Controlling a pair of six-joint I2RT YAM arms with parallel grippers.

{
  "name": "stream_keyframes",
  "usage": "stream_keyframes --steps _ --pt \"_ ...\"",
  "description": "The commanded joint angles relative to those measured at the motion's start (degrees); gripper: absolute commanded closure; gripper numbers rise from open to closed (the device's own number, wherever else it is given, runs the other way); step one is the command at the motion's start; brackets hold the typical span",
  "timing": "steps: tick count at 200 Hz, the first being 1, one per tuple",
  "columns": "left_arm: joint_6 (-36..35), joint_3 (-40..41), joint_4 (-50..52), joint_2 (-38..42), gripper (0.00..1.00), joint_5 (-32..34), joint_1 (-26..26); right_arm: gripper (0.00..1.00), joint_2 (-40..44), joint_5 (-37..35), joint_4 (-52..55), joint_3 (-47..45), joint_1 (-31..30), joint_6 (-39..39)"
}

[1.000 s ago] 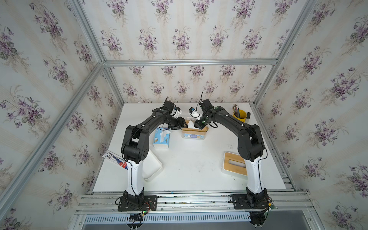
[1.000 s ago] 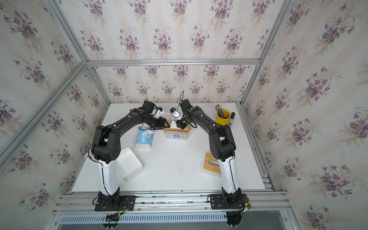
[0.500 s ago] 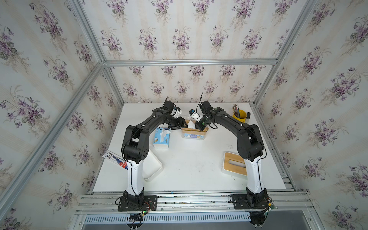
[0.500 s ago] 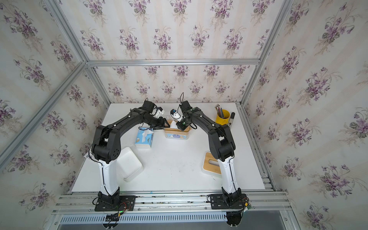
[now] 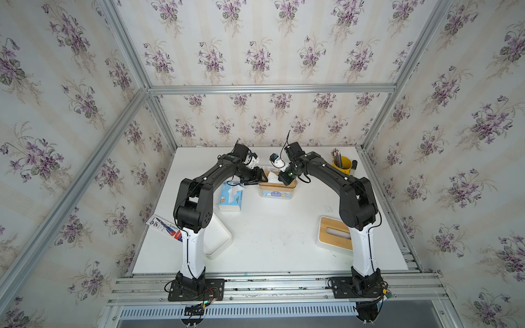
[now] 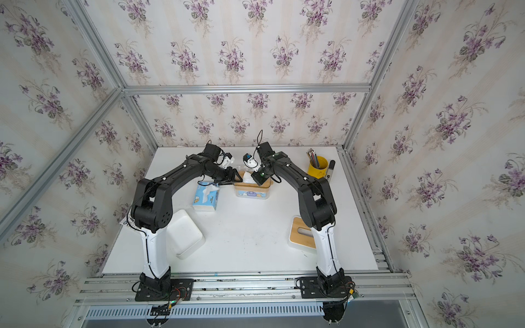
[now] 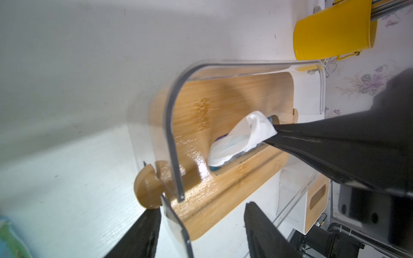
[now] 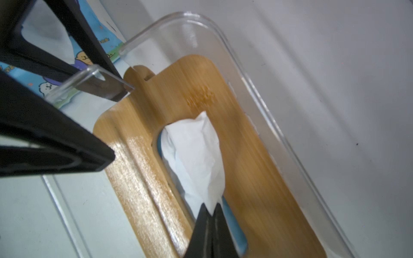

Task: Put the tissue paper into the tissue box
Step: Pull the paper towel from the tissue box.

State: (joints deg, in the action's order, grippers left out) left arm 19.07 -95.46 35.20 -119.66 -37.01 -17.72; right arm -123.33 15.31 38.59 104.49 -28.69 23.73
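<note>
Pinching tissue (image 8: 194, 156) at tissue box (image 8: 263, 189) slot: right end effector (image 8: 211, 210) | left end effector (image 7: 202, 212): jaws apart

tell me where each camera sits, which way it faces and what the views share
Both top views: high over the arms' base side, tilted down at the whole table; the left arm and right arm show entire.
Left wrist: on the left arm, looking along its own parted fingers at the tissue box; the right gripper enters.
Right wrist: on the right arm, looking past its own closed fingers into the lid slot; the left gripper shows.
Shared: both wrist views show the tissue pinched by the right gripper.
</note>
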Motion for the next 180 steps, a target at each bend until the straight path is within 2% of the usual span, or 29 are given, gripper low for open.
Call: stream_keyframes --steps 1,70,114,180 --pt "-0.9 -0.1 0.7 -0.2 0.36 0.3 0.0 1.0 0.3 1.3 -0.6 1.5 -0.1 -1.3" --pt "-1.3 0.1 1.4 -0.2 0.36 0.4 0.0 1.0 -4.6 1.1 4.5 9.1 0.3 -3.8" --pt "-1.5 0.1 1.6 -0.2 0.36 0.4 0.0 0.93 -5.8 -0.3 4.5 11.1 0.7 -6.3" --pt "-1.5 -0.3 1.8 -0.2 0.36 0.4 0.0 0.92 -6.2 -2.1 4.0 13.4 1.3 -8.3"
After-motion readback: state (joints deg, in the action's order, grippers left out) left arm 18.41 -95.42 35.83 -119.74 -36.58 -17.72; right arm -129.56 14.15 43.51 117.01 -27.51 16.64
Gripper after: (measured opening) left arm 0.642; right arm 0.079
